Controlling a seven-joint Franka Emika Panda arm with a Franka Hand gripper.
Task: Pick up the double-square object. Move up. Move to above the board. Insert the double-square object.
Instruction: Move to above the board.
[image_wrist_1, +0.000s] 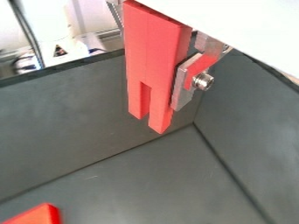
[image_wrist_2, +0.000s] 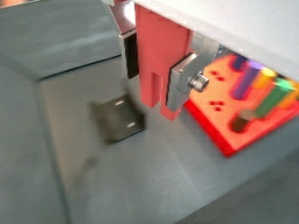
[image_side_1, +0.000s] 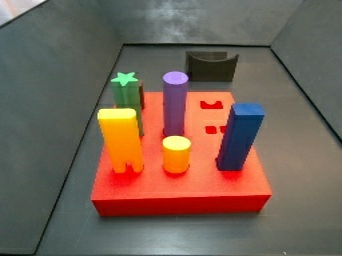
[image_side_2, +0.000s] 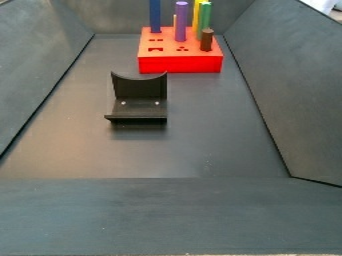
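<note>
My gripper (image_wrist_2: 155, 74) is shut on the double-square object (image_wrist_2: 158, 52), a slim red post with a slotted lower end, also seen in a wrist view (image_wrist_1: 152, 61). Silver fingers (image_wrist_2: 181, 83) clamp its sides, and one finger (image_wrist_1: 187, 83) shows in a wrist view. The post hangs upright above the dark floor. The board (image_wrist_2: 219, 118), a thick red block, lies beside and below the post. It shows in both side views (image_side_1: 181, 195) (image_side_2: 181, 63), with empty shaped holes (image_side_1: 211, 104) near the blue post. The gripper and the post are out of both side views.
The fixture (image_wrist_2: 121, 118) (image_side_2: 136, 100) (image_side_1: 211, 65) stands on the floor below the post. The board holds a yellow-orange arch post (image_side_1: 120, 138), a blue post (image_side_1: 241, 135), a purple cylinder (image_side_1: 175, 100), a green star peg (image_side_1: 127, 90) and a yellow cylinder (image_side_1: 177, 155). Dark walls surround the floor.
</note>
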